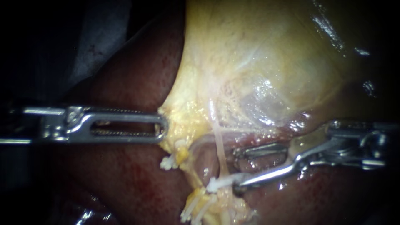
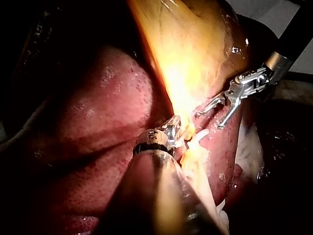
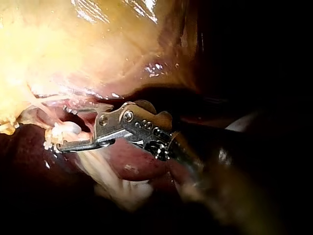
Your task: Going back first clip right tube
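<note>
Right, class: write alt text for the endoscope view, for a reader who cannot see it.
The right instrument, jaws open, sits by a white clip on a thin pale tube below the yellow gallbladder. The left instrument meets the gallbladder's edge; dark red liver lies around them.

Left instrument (image 1: 161, 127), bright silver metal, long slotted finely toothed tip, right instrument (image 1: 238, 168), two slim silver jaws, hinged wrist with small round screws, black shaft with brass-coloured collar
</note>
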Controlling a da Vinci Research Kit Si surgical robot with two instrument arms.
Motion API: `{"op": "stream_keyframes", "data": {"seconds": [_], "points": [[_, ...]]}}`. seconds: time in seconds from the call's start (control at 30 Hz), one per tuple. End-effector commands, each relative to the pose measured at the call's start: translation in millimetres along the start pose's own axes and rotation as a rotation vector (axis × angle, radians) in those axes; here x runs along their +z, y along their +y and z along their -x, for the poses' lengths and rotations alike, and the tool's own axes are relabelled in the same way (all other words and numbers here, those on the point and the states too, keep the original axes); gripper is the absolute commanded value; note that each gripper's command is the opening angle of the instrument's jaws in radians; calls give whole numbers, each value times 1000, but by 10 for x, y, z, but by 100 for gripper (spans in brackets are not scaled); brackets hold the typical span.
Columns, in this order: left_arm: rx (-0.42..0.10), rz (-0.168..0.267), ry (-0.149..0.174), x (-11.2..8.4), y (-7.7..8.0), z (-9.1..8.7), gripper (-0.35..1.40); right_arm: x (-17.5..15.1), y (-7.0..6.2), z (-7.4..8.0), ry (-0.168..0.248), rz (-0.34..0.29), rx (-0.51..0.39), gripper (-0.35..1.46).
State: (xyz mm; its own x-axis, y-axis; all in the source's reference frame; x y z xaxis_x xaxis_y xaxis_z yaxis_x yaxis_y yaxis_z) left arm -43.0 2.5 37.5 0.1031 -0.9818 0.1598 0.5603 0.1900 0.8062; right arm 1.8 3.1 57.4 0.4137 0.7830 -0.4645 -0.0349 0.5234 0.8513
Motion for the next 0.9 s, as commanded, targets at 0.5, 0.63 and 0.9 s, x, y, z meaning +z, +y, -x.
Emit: {"op": "stream_keyframes", "data": {"seconds": [0.5, 0.63, 0.9], "points": [[3, 4, -4, 6, 2, -5, -35, -47, -19, -46, 39, 56, -133, 60], [4, 5, -4, 9, 3, -5, -35, -50, -23, -46, 38, 55, -145, 60], [6, 7, -7, 18, 5, -9, -35, -53, -23, -48, 38, 55, -160, 60]]}}
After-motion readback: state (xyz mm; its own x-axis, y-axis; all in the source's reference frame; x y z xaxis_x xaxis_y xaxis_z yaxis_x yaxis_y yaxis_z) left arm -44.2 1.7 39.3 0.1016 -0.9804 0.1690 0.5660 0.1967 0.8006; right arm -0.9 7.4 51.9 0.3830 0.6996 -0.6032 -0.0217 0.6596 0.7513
